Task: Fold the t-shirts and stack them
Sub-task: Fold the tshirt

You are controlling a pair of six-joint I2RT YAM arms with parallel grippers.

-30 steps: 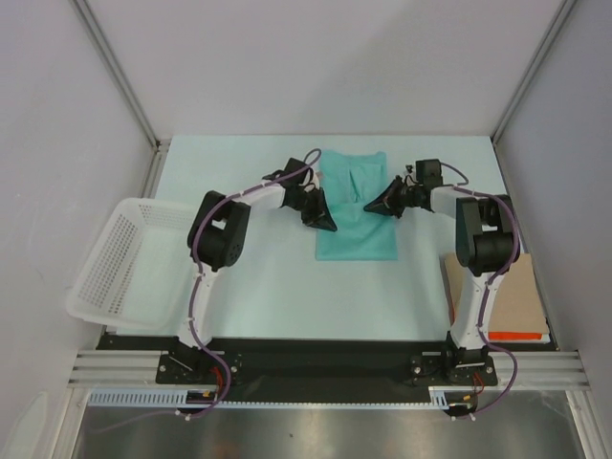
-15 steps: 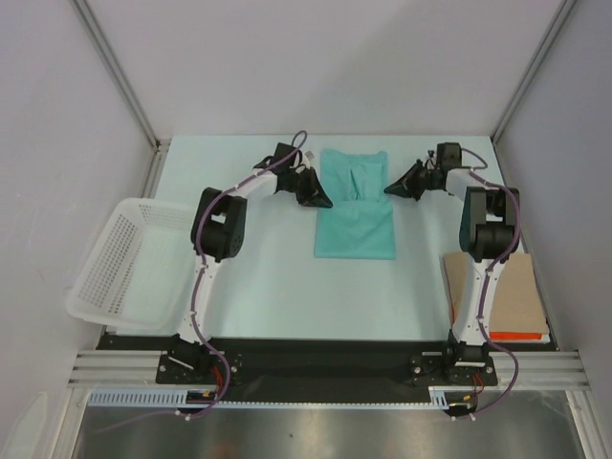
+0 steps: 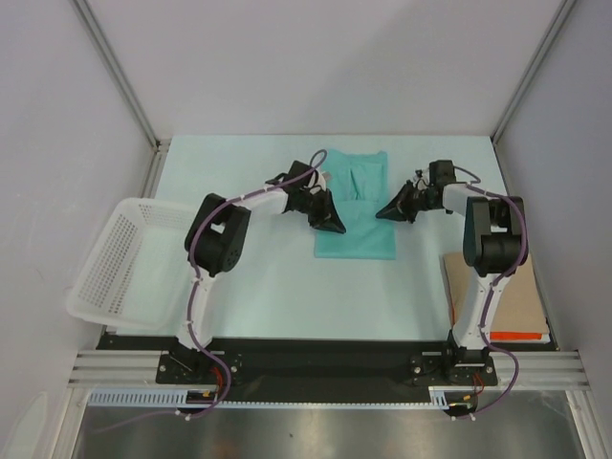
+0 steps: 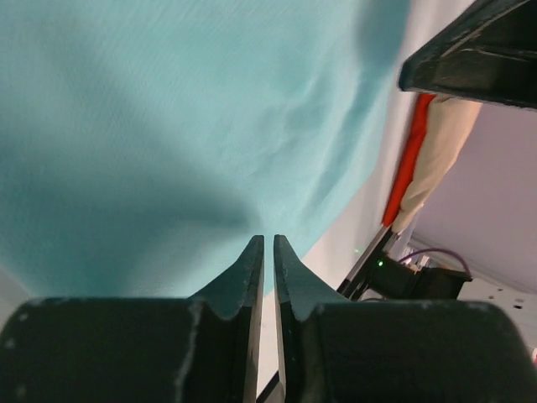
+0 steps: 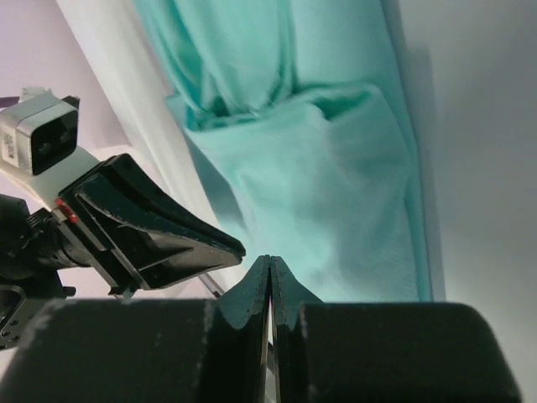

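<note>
One teal t-shirt [image 3: 356,215] lies folded into a narrow strip on the pale table, its far end still showing sleeve folds [image 5: 252,75]. My left gripper [image 3: 332,224] hovers at the strip's left edge. Its jaws are nearly together with a hairline slit and no cloth in them [image 4: 268,240]. The t-shirt [image 4: 168,126] fills most of that view. My right gripper [image 3: 382,213] sits at the strip's right edge, facing the left one, its tips pressed together and empty [image 5: 270,259]. The t-shirt [image 5: 336,193] lies flat beyond them.
A white mesh basket [image 3: 110,263] stands at the left edge of the table. A stack of folded t-shirts, a tan one on an orange one [image 3: 516,335], lies at the near right, beside the right arm's base. Grey walls close in three sides.
Both grippers swung out toward the shirt's far end half a second ago and have come back to its middle edges. The shirt lies as before.
</note>
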